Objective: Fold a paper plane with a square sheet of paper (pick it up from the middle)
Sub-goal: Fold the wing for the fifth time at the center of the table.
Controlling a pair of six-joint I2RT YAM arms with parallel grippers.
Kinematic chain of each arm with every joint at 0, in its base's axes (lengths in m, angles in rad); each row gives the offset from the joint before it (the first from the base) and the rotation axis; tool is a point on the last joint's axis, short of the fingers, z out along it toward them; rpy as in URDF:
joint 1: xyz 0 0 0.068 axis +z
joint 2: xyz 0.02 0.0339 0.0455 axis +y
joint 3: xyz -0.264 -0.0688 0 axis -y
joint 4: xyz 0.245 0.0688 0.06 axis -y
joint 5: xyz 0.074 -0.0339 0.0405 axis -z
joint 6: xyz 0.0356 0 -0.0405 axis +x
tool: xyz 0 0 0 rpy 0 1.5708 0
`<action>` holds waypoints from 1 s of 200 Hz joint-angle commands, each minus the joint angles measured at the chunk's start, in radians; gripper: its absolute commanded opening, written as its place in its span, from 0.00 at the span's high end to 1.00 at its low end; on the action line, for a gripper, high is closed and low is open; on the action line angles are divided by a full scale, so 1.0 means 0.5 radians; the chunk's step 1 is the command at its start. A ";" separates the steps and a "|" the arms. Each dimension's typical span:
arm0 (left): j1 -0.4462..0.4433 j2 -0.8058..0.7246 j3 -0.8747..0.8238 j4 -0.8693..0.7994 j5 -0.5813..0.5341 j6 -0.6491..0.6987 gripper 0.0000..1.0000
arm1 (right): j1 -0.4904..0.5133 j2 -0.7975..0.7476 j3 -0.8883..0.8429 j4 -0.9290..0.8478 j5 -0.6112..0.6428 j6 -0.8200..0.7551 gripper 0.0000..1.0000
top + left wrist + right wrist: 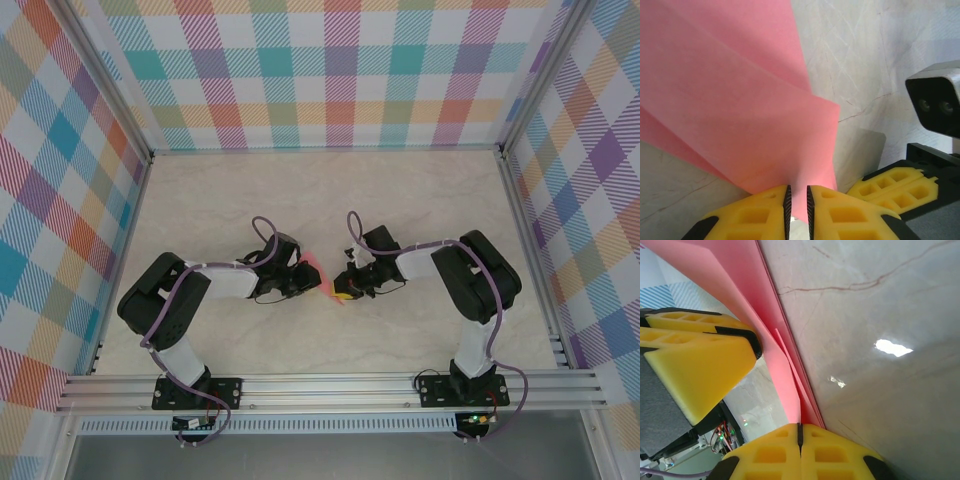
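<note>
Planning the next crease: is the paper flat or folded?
Folded: the paper shows overlapping layers and crease edges, pinched by the right hand only.

From above and behind the bases [197,392], my top camera looks down on the whole table [400,190] from afar, while the wrist cameras [935,100], facing each other, stare closely along the left gripper [798,200] and right gripper [800,432] at the same pink paper [740,110].

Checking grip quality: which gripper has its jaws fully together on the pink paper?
The right gripper: its jaws meet with no gap on the pink paper. The left gripper shows a narrow slit between its jaws, paper in it.
</note>
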State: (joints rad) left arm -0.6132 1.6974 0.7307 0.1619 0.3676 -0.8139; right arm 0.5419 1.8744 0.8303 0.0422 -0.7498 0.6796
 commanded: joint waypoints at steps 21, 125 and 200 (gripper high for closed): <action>-0.016 -0.108 -0.094 0.264 0.134 0.033 0.80 | -0.038 0.074 -0.063 0.074 -0.083 0.073 1.00; -0.081 0.021 -0.037 0.184 0.050 0.071 0.83 | -0.059 0.117 -0.049 0.100 -0.153 0.120 1.00; -0.081 0.119 0.092 -0.152 -0.137 -0.025 0.87 | -0.063 0.131 -0.020 0.033 -0.168 0.084 0.98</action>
State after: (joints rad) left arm -0.6476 1.7271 0.7391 0.1856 0.3775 -0.8013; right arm 0.5167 1.9060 0.8181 0.1040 -0.8448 0.7288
